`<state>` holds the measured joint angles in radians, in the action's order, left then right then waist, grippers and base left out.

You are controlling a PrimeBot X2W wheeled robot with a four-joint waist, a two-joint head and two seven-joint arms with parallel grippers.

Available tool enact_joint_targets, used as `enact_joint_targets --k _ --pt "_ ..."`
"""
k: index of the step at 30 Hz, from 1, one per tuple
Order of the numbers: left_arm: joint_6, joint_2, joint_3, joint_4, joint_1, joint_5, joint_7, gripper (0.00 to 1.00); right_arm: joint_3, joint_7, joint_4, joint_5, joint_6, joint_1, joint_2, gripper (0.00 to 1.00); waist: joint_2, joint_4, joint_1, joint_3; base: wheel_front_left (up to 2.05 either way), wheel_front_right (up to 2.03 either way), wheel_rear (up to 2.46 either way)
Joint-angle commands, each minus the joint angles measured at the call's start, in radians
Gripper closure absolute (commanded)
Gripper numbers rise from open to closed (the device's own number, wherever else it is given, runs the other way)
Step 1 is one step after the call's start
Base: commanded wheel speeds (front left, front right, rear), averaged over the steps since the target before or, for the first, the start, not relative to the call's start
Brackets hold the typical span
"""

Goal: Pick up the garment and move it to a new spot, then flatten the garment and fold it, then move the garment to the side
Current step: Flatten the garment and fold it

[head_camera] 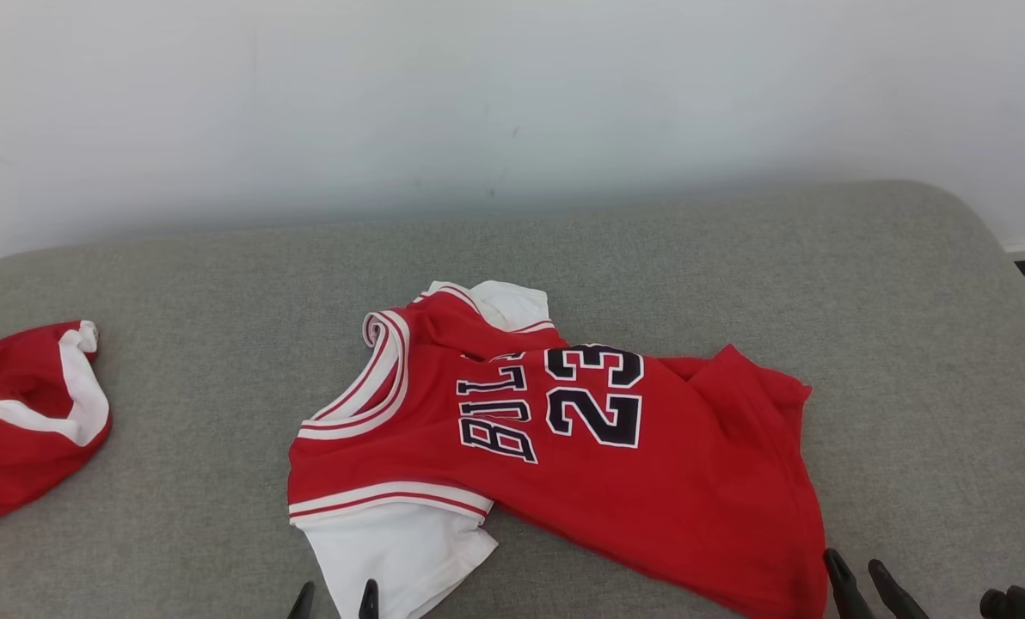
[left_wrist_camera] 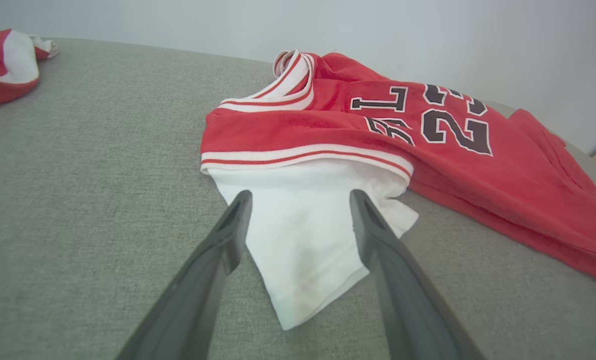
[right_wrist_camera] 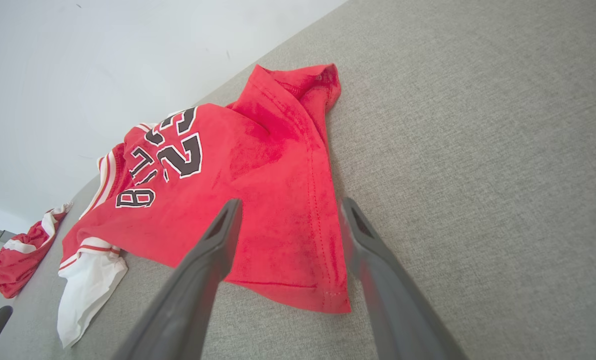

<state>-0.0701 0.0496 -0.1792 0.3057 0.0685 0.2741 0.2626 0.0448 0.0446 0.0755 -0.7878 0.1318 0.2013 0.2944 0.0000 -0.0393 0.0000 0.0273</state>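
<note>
Right wrist view: my right claw [right_wrist_camera: 288, 207] is wide open, gripping nothing. The hem corner of the red knit jersey [right_wrist_camera: 258, 165] w/ white sleeves and a black "23" lies just under and between its fingers, and the rest spreads out ahead. Left wrist view: my left claw [left_wrist_camera: 300, 200] is also spread wide and empty, one finger each side of the jersey's white sleeve [left_wrist_camera: 303, 235]; can't tell if they touch it. The jersey lies rumpled on the grey fabric-covered desk [head_camera: 736, 258], ahead of both claws. A crumpled red-and-white cloth [head_camera: 22, 413] sits well off to the left claw's outer side, apart from the jersey.
</note>
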Motion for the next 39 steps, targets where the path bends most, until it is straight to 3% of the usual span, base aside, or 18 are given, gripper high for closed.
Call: enact_joint_targets --k 1,6,18,29,39 --pt "0.000 0.001 0.007 0.005 0.017 -0.006 0.003 0.00 -0.013 -0.011 0.001 0.021 -0.002 -0.001 -0.018 0.00 0.0000 0.004 0.0000 -0.009 0.00 0.00 0.00" --pt "-0.004 0.001 0.012 0.020 0.025 0.000 0.003 0.00 -0.024 -0.015 0.026 0.067 -0.002 0.034 -0.051 0.00 0.0000 0.001 0.0000 -0.017 0.00 0.00 0.00" --pt "-0.030 0.001 0.012 0.138 -0.003 0.020 0.003 0.00 0.068 -0.103 0.203 0.205 -0.002 -0.048 -0.041 0.00 0.0000 -0.040 0.0000 -0.011 0.00 0.00 0.00" --pt "-0.037 0.001 0.009 0.217 -0.001 0.052 0.003 0.00 0.160 -0.189 0.387 0.189 -0.002 -0.148 -0.033 0.00 0.0000 -0.027 0.0000 -0.011 0.00 0.00 0.00" --pt "-0.048 0.001 -0.004 0.234 -0.023 0.089 0.003 0.00 0.211 -0.240 0.479 0.164 -0.002 -0.196 -0.019 0.00 0.0000 -0.012 0.0000 -0.002 0.00 0.00 0.00"
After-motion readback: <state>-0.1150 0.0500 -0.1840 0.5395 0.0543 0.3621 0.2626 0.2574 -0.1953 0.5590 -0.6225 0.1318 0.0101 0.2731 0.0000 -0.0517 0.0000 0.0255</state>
